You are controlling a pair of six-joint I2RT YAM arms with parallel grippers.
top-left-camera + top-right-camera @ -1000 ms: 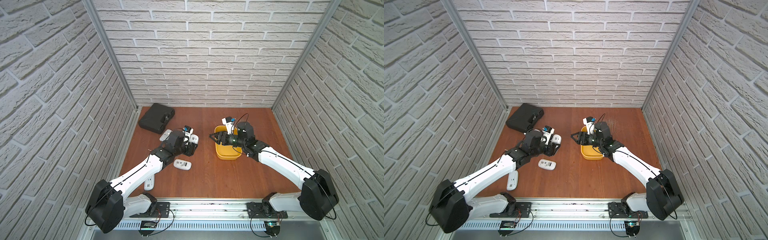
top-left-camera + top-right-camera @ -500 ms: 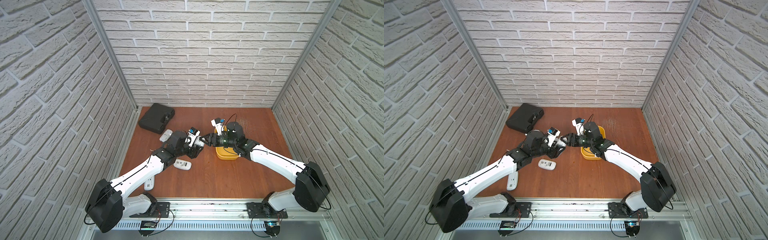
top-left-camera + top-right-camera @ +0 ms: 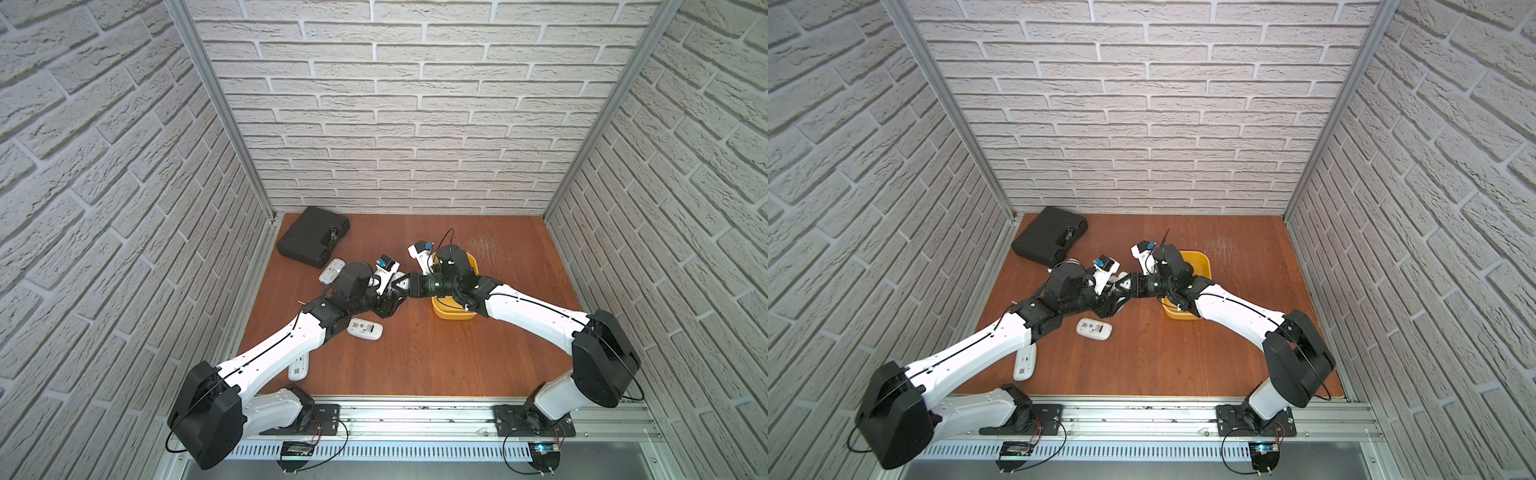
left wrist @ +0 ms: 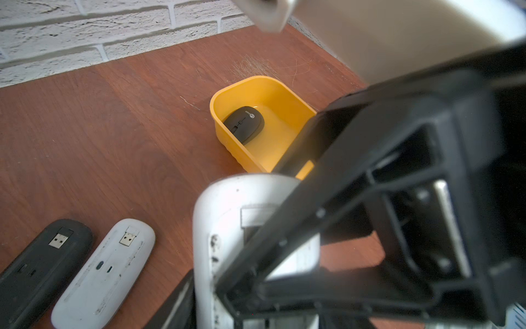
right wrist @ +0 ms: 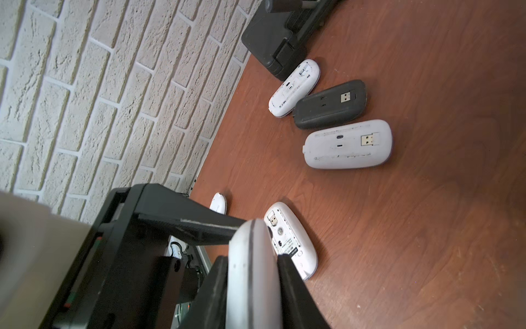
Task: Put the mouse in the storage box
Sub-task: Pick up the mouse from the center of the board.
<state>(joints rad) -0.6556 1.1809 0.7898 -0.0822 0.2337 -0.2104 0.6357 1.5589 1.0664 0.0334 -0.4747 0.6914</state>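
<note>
Right gripper (image 3: 410, 286) has just clamped the white mouse (image 5: 250, 284) our left gripper (image 3: 394, 293) still holds, so we can pass it toward the box (image 3: 453, 317) just behind.

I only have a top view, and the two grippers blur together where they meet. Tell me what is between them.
Observer: A white mouse, on edge, clamped between the right gripper's jaws. The right wrist view shows it.
Operator: Confirm whether the left gripper holds it too.
Observer: Yes. In that wrist view one left finger lies against the mouse's rim, jaws shut on it.
Operator: Check the storage box.
Observer: The left wrist view shows a black mouse already lying at one end of it. The right arm covers it from above.
</note>
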